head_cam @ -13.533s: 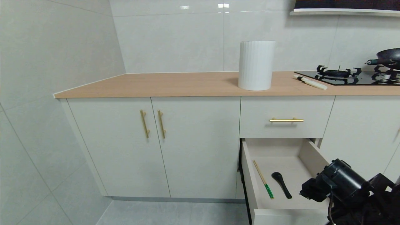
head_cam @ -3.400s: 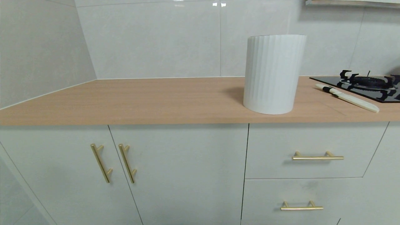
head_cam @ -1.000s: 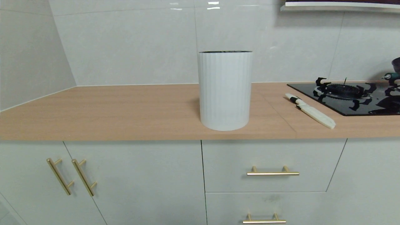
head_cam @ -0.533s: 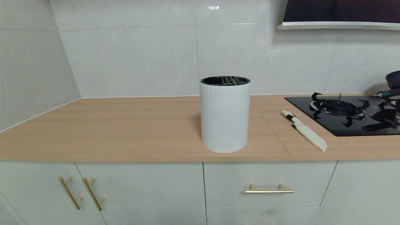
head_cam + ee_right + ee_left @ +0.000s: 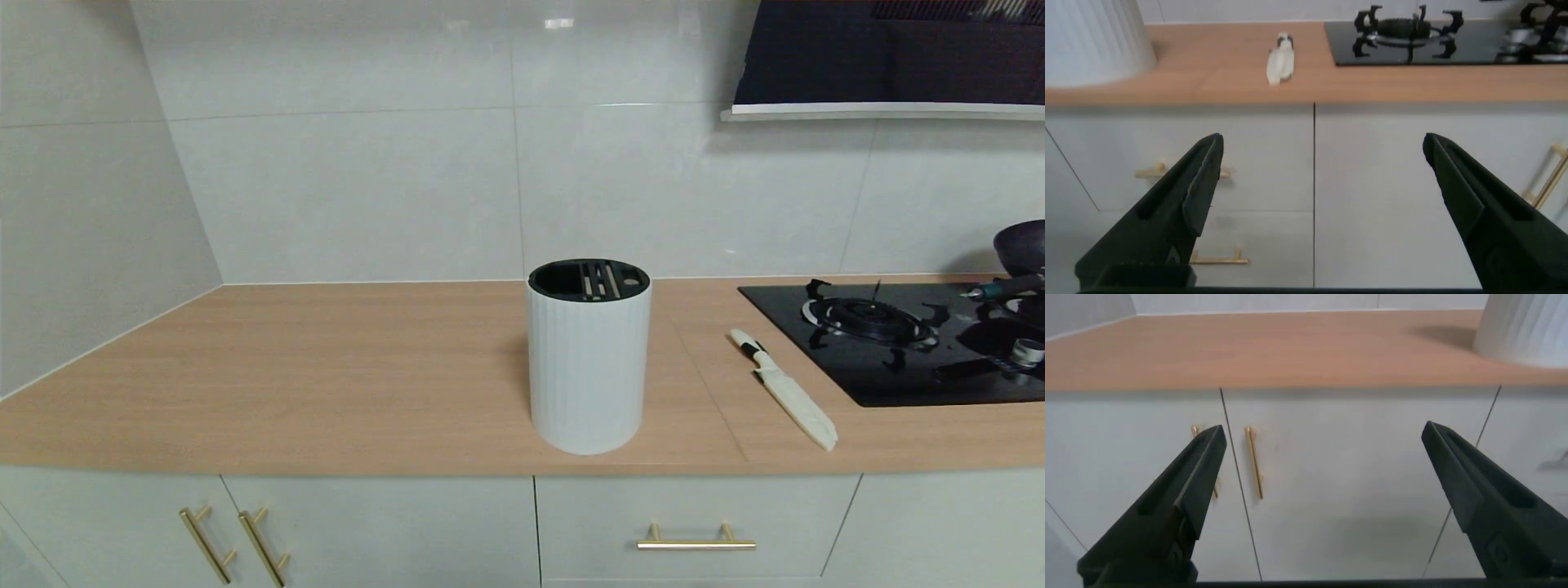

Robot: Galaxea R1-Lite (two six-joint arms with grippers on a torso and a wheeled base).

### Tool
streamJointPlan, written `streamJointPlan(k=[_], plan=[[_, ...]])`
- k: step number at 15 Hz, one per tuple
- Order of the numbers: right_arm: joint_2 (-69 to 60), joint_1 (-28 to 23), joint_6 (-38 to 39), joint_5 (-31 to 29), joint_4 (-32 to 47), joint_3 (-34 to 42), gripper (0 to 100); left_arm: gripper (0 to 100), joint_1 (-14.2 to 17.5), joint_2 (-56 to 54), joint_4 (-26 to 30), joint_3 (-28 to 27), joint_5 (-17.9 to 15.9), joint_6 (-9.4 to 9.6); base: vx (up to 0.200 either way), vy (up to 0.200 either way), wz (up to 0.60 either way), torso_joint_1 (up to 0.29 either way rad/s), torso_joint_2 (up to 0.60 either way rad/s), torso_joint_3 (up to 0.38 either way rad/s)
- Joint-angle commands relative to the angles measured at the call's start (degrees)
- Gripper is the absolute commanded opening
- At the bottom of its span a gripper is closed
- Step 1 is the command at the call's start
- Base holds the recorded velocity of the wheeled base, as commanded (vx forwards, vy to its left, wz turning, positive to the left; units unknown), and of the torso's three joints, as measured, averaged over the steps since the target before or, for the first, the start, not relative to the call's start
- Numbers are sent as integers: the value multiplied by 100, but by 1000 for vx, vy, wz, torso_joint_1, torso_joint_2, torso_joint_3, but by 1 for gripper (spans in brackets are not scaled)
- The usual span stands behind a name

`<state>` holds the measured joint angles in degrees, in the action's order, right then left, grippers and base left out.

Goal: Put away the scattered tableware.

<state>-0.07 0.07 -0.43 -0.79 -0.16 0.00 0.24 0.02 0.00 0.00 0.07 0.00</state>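
Tableware on show is one cream-white knife with a black band near one end (image 5: 784, 390), lying flat on the light wooden countertop (image 5: 326, 376). Its banded end points toward the tiled wall and its pointed end toward the counter's front edge. It rests between the tall white ribbed cylindrical holder with a black slotted top (image 5: 589, 367) and the black glass gas hob (image 5: 890, 343), apart from both. The holder stands upright near the front edge, above the seam between the cabinet doors and a drawer with a brass bar handle (image 5: 695, 542). The left gripper (image 5: 1321, 498) is held in front of the pale cabinet doors with brass handles (image 5: 1253, 461), below counter level, its two dark fingers (image 5: 1167, 514) spread wide with nothing between them. The right gripper (image 5: 1321, 204) is likewise released and empty, facing the cabinet fronts below the knife (image 5: 1280, 59) and the hob (image 5: 1404, 33).
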Motion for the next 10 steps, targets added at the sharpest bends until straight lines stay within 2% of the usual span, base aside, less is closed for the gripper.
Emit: streamJointPlan(k=[1, 10], plan=[[7, 1, -1, 0, -2, 0, 100, 100, 2, -2, 0, 0, 1, 0, 0, 0, 0, 222, -496, -276], [7, 1, -1, 0, -2, 0, 100, 100, 2, -2, 0, 0, 1, 0, 0, 0, 0, 253, -545, -295]])
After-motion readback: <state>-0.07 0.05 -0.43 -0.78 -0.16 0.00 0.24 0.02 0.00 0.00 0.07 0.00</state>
